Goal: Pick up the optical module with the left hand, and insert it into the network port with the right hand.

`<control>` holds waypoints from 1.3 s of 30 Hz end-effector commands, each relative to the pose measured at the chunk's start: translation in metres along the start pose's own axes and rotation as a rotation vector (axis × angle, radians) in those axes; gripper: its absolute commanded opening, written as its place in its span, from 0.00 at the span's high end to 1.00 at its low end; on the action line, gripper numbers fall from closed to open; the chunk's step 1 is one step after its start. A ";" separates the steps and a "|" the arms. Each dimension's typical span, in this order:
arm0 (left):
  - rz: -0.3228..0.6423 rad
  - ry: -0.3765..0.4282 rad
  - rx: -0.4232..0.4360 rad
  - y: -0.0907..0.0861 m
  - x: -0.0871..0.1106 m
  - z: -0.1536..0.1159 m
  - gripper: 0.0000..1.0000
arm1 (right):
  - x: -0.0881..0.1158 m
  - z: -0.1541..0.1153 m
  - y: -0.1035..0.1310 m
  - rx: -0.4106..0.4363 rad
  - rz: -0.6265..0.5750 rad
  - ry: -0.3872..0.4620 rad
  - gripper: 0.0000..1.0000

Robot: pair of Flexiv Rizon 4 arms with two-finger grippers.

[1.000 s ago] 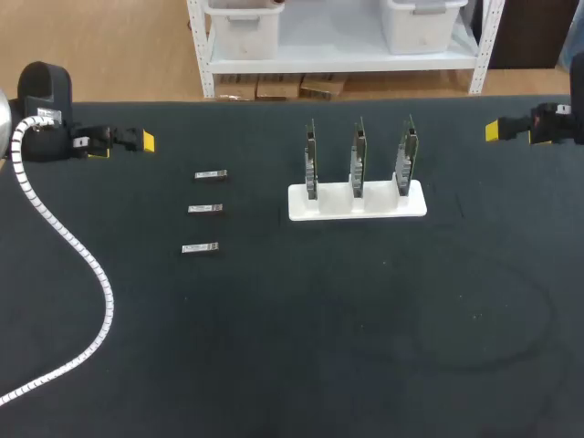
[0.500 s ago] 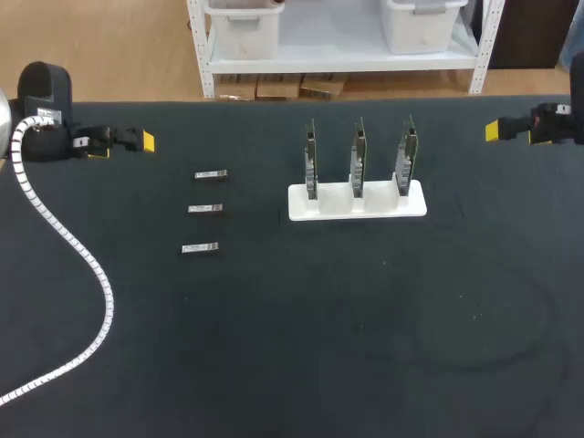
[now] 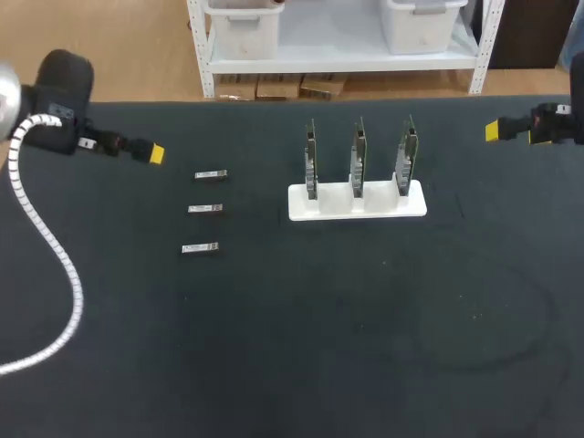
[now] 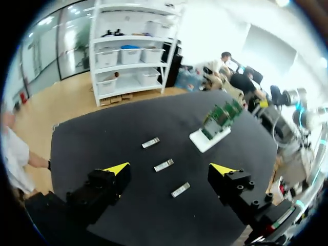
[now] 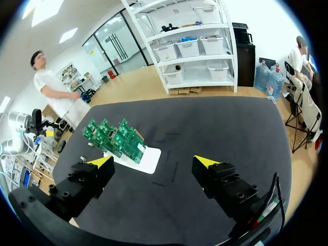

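On the table's (image 3: 274,365) left half, three optical modules (image 3: 205,209) lie in a column, well apart from the white stand (image 3: 357,203) holding upright network cards (image 3: 358,151). Your left gripper (image 4: 169,168), near the far module, is spread wide and empty. Your right gripper (image 5: 154,161) also gapes and holds nothing.

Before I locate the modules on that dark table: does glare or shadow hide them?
Head view: even light, the three optical modules stand out pale on the table, no glare. Left wrist view: bright glare only beyond the table; modules plain. Right wrist view: white stand well lit, modules too faint to tell.
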State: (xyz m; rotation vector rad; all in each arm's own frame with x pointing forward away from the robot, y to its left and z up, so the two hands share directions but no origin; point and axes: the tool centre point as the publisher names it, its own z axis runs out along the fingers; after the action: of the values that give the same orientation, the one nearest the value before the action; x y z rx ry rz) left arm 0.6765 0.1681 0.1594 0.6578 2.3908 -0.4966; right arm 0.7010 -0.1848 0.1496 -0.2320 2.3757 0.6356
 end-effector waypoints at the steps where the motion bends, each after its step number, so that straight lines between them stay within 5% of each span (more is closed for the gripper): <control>1: 0.234 0.326 0.033 -0.001 -0.001 0.005 0.00 | 0.000 -0.001 0.001 0.003 0.000 0.000 0.00; 11: 0.271 0.458 0.070 -0.009 0.029 0.018 0.00 | 0.000 -0.001 0.001 0.003 0.000 0.000 0.00; 28: 0.238 0.448 0.072 -0.008 0.035 0.017 0.00 | 0.000 -0.001 0.001 0.003 0.000 0.000 0.00; 29: 0.297 0.420 0.059 -0.012 0.030 0.016 0.00 | 0.000 -0.001 0.001 0.003 0.000 0.000 0.00; 34: 0.485 0.586 0.049 -0.036 0.014 0.032 0.00 | 0.000 -0.001 0.001 0.003 0.000 0.000 0.00; 39: 0.704 0.701 0.161 -0.059 0.016 0.046 0.00 | 0.000 -0.001 0.001 0.003 0.000 0.000 0.00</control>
State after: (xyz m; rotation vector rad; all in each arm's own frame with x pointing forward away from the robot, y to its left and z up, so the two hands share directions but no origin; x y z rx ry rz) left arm 0.6404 0.1195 0.1280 1.5381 2.5199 -0.2267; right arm 0.7009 -0.1849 0.1497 -0.2320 2.3755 0.6358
